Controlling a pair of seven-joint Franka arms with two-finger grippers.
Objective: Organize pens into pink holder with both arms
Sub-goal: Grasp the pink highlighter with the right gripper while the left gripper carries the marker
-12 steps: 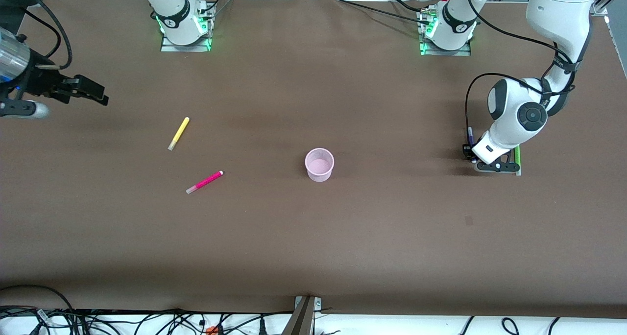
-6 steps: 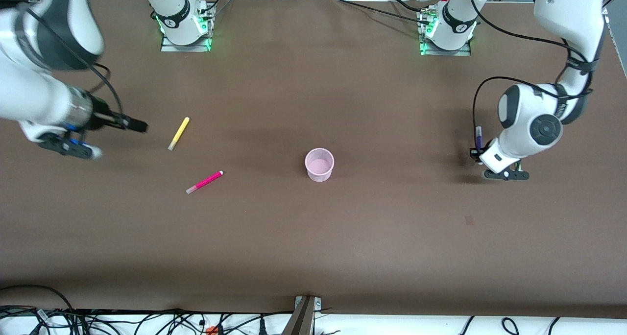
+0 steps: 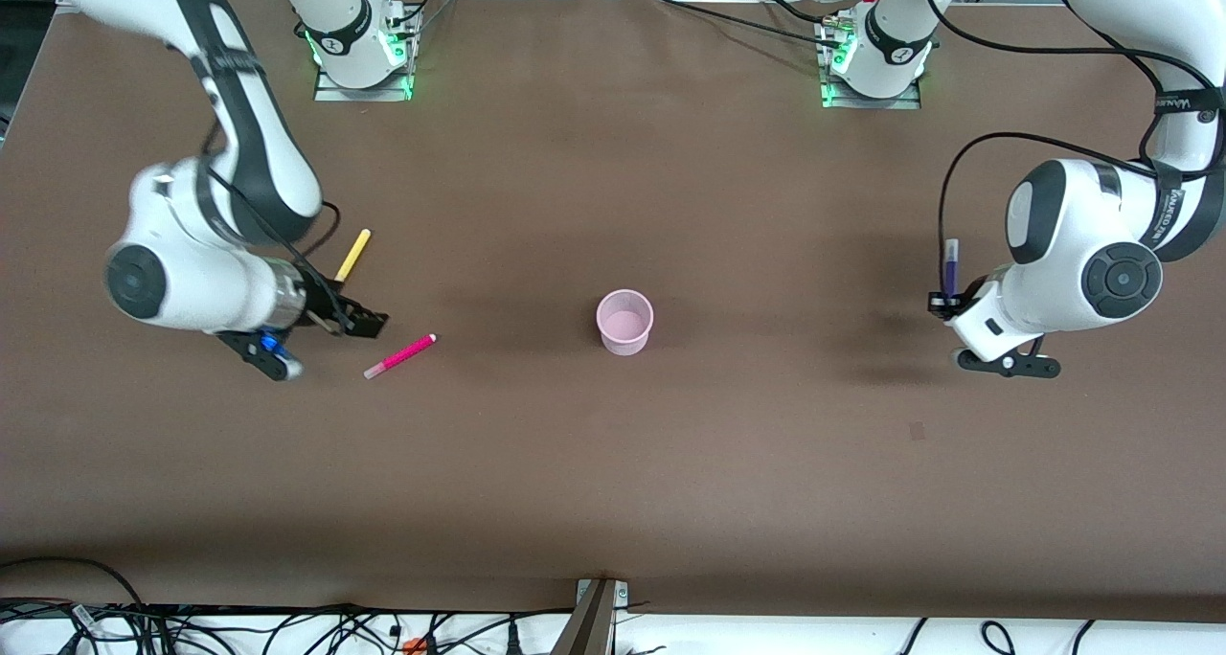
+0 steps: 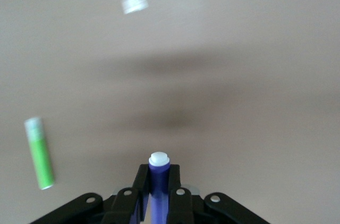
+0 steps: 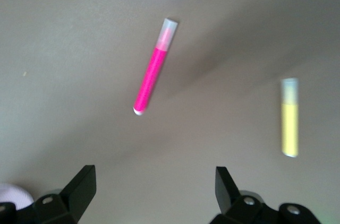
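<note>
My left hand point(image 3: 943, 301) is gripping the purple pen point(image 3: 950, 265) at the frame's right; my right hand point(image 5: 154, 189), open, is hovering near the magenta pen point(image 3: 399, 356).

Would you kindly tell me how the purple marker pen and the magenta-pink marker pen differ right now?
The purple marker pen is clamped in the left gripper, lifted off the brown table; the magenta-pink marker pen lies flat on it, ungripped, below the open right gripper. The purple one shows upright, the pink one aslant. Both are slim with pale ends.
</note>
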